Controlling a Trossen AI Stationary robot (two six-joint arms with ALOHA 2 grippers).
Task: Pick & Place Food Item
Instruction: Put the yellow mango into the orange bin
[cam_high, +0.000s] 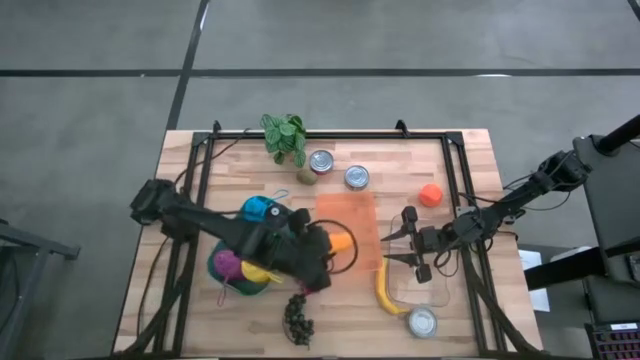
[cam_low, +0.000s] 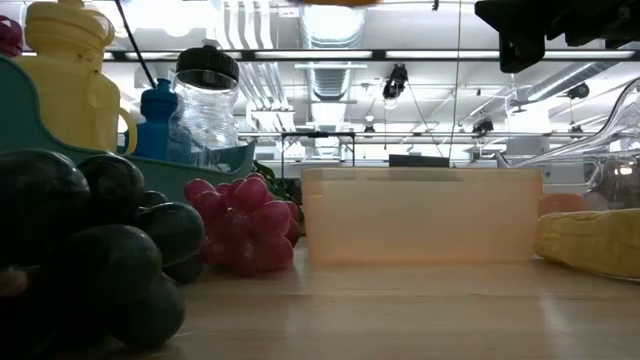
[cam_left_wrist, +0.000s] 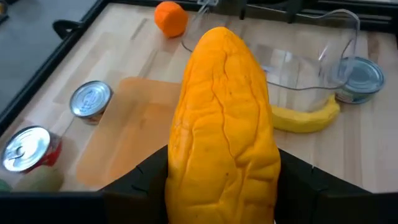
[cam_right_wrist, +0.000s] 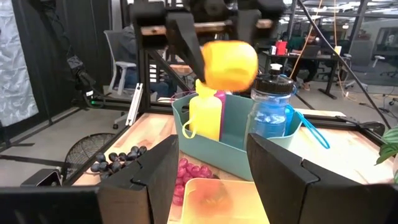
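Left tool: closed on a long, ridged orange-yellow food item, carried clear of the desk, over the left part of a translucent orange rectangular tray. Right tool: fingers parted, holding nothing, hanging between that tray's right edge and a clear plastic container.

Beside the left arm: teal caddy holding a yellow bottle, a blue-capped bottle and a clear black-lidded jar. In front of the caddy on the wooden desk: bunch of red grapes; closer to the front edge, bunch of dark grapes.

Beyond the tray: two tin cans, one red-labelled, one silver, with a small green potted plant at the back edge. To the right: small orange fruit.

Near the clear container: yellow banana along its left side, third silver can at its front.
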